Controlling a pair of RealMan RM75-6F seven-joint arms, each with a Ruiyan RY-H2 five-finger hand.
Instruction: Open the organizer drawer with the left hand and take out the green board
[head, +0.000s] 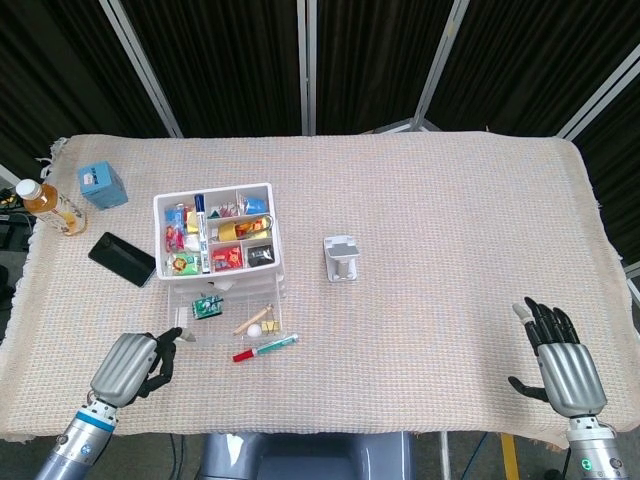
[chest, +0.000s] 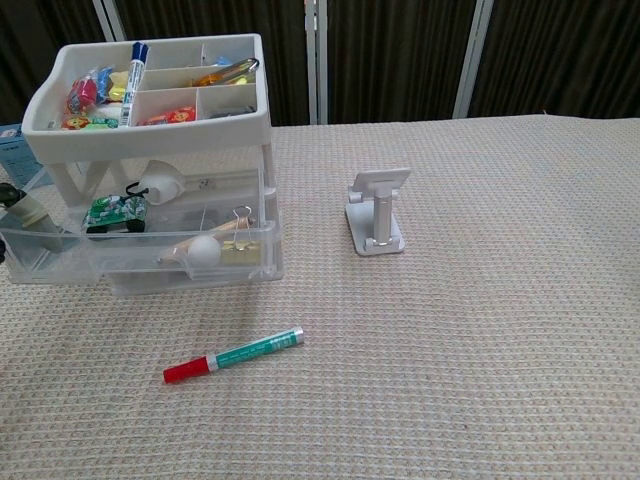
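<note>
The white organizer (head: 214, 232) stands left of centre, its top tray (chest: 150, 92) full of small items. Its clear drawer (head: 228, 322) (chest: 140, 255) is pulled out toward the table's front edge. The green board (head: 208, 306) (chest: 112, 212) lies in the drawer's left part, beside a white ball and a binder clip. My left hand (head: 131, 364) is curled at the drawer's front left corner, with a fingertip (head: 177, 333) hooked on its edge. My right hand (head: 563, 362) rests far right near the front edge, fingers apart and holding nothing.
A red-capped green marker (head: 265, 347) (chest: 233, 354) lies just in front of the drawer. A grey phone stand (head: 342, 258) (chest: 377, 212) stands right of the organizer. A black phone (head: 121, 259), a blue box (head: 102, 186) and a bottle (head: 48, 204) sit at the left edge.
</note>
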